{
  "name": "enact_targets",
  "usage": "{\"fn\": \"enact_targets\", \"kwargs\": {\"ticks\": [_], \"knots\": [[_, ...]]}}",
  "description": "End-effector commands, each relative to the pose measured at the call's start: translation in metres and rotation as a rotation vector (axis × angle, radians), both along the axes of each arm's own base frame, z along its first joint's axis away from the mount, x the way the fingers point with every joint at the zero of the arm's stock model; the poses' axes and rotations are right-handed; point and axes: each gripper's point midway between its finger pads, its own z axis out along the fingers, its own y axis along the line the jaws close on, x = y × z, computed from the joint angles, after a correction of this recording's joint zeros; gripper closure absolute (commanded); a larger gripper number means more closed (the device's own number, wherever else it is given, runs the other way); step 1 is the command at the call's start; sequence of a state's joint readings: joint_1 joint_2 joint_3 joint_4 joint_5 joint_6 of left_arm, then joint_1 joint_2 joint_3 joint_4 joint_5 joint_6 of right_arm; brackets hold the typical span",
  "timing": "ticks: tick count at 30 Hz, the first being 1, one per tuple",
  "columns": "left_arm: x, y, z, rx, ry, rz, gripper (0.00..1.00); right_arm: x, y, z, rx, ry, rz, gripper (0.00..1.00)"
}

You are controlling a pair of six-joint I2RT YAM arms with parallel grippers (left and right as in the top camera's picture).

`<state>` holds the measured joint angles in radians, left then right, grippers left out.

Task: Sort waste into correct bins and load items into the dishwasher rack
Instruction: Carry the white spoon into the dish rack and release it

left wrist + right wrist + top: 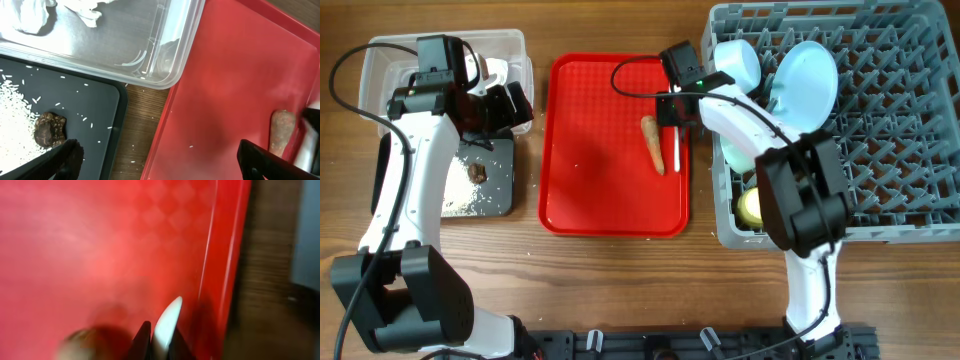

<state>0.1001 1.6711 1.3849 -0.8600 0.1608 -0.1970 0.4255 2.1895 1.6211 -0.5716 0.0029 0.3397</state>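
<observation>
Pinching one end of the white plastic spoon (167, 317), the right fingers (144, 336) are clamped tight at the red tray's (590, 190) right edge. The spoon's length runs beside the carrot-like root (653, 146). The dishwasher rack (890, 150) lies just rightward. The left fingers (67, 157) gape empty, well apart.

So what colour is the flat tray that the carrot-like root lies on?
Bright red; the serving tray shows best in the overhead view, root lying on it.
</observation>
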Motion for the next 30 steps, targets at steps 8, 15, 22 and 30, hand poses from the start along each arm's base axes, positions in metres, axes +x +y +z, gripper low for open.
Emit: {"fn": "enact_targets", "kwargs": {"ticks": [8, 15, 22, 30], "knots": [[0.002, 0.001, 0.01, 0.006, -0.029, 0.002, 0.0, -0.051, -0.128, 0.225, 0.159, -0.203, -0.421, 0.96], [0.002, 0.001, 0.01, 0.006, -0.029, 0.001, 0.0, -0.133, -0.287, 0.22, -0.025, -0.136, -1.291, 0.96], [0.002, 0.001, 0.01, 0.006, -0.029, 0.001, 0.0, -0.151, -0.295, 0.137, 0.003, -0.031, -1.555, 0.96], [0.002, 0.001, 0.01, 0.006, -0.029, 0.002, 0.0, -0.161, -0.304, 0.093, -0.039, -0.055, -1.608, 0.86]]}}
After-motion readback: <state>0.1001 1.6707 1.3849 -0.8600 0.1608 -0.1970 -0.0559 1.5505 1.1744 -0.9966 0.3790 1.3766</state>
